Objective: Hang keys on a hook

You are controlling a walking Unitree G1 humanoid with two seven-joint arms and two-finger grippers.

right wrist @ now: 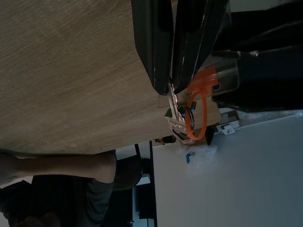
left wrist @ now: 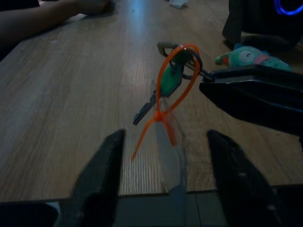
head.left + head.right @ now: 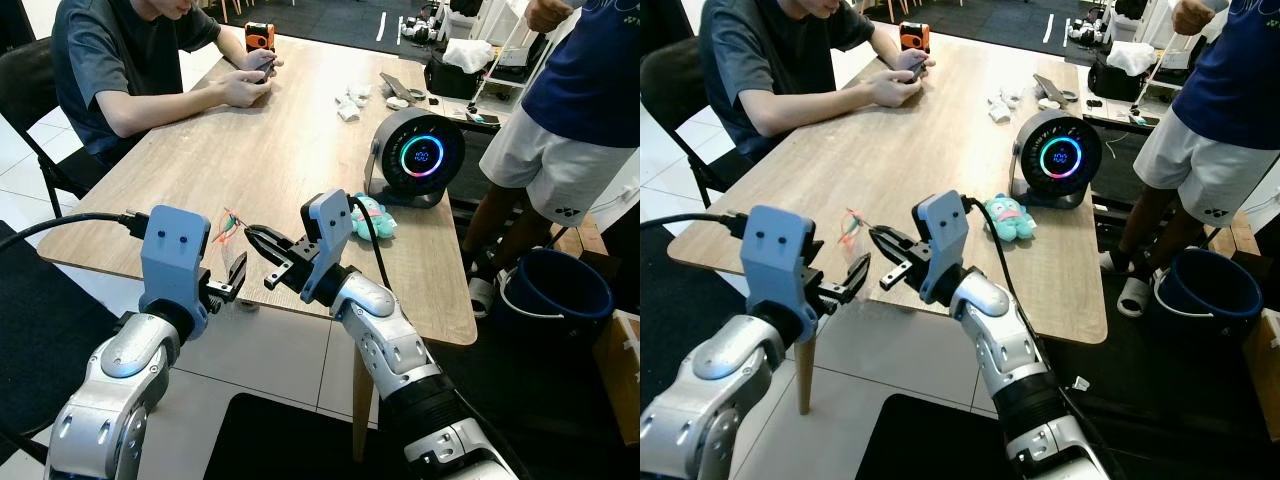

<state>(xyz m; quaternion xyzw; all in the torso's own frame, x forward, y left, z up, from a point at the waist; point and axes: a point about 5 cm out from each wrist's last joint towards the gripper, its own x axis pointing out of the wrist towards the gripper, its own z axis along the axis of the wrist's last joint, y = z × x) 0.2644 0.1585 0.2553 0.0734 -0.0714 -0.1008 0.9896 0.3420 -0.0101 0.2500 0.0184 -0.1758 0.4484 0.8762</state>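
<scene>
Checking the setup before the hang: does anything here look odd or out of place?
A clear plastic tag hangs in the air from the keys' orange loop. The right gripper holds the keys beside it, their orange loop not yet hooked. Otherwise nothing stands out.

Between the black fingers of the right gripper (image 1: 173, 87) hangs a silver key (image 1: 176, 120) on an orange loop (image 2: 176, 90), with a green-headed key (image 2: 169, 81) beside it. Past the black fingers of the left gripper (image 2: 163, 158), the table (image 3: 250, 150) is pale wood grain. Beyond the right fingertips lies a teal plush (image 3: 374, 216), beside a black speaker (image 3: 415, 158) ringed in rainbow light.
</scene>
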